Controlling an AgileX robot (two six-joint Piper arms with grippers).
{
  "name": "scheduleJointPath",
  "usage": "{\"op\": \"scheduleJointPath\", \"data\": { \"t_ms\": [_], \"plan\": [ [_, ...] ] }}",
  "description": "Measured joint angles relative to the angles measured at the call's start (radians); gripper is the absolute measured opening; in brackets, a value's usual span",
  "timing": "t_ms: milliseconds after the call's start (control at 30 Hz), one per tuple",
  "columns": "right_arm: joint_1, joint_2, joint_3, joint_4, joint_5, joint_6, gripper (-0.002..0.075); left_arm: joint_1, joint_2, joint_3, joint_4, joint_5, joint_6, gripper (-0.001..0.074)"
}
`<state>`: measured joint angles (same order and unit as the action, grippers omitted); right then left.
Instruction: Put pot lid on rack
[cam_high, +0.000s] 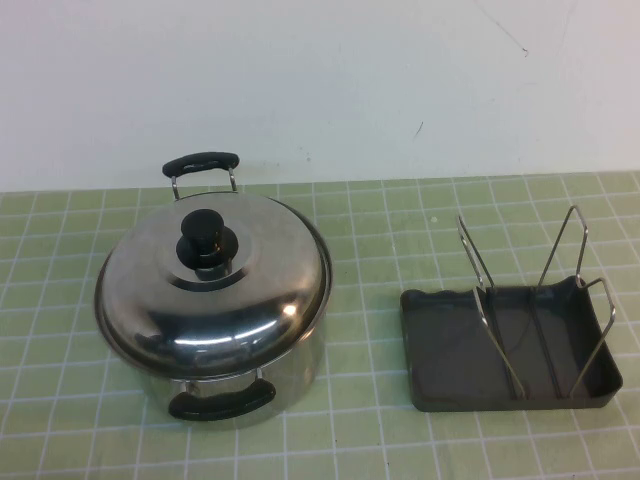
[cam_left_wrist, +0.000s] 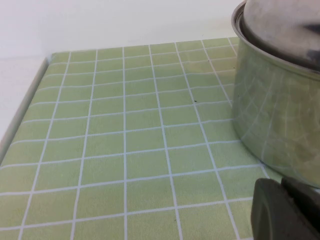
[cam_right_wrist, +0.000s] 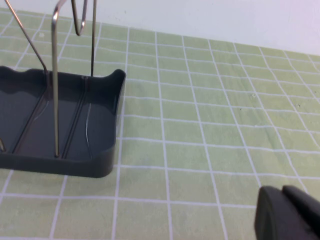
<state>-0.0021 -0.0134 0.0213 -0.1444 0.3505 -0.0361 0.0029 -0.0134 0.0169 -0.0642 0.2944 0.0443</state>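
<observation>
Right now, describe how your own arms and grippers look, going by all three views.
Little of them shows. The left gripper appears in the left wrist view only as a dark grey, matte, rounded block near the pot. The right gripper looks alike in the right wrist view, a dark, smooth-edged piece away from the rack. No cables, markings or arm links are visible; the high view shows neither arm.

Setting: staged test bench, not a working kitchen. The tabletop (cam_high: 400, 230) carried a green grid-lined mat against a bare white wall (cam_high: 320, 80). Kitchenware present: one steel pot (cam_high: 250, 385), one rack (cam_high: 510, 350).
</observation>
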Motion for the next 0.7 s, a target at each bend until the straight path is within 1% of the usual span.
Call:
{"op": "scheduleJointPath", "data": {
  "t_ms": [367, 467, 600, 700],
  "plan": [
    [0.0, 0.0, 0.0, -0.002, 0.0, 0.0, -0.0001, 0.0, 0.0, 0.0, 0.0, 0.0, 0.0, -0.0003],
    [0.0, 0.0, 0.0, -0.002, 0.0, 0.0, -0.0001, 0.0, 0.0, 0.0, -0.026, 0.0, 0.0, -0.0003],
    [0.0, 0.0, 0.0, -0.002, 0.0, 0.0, -0.0001, 0.0, 0.0, 0.001, -0.154, -0.004, 0.0, -0.0002],
    [0.0, 0.0, 0.0, -0.002, 0.0, 0.0, -0.0001, 0.0, 0.0, 0.003, -0.345, -0.027, 0.0, -0.0002]
  ]
}}
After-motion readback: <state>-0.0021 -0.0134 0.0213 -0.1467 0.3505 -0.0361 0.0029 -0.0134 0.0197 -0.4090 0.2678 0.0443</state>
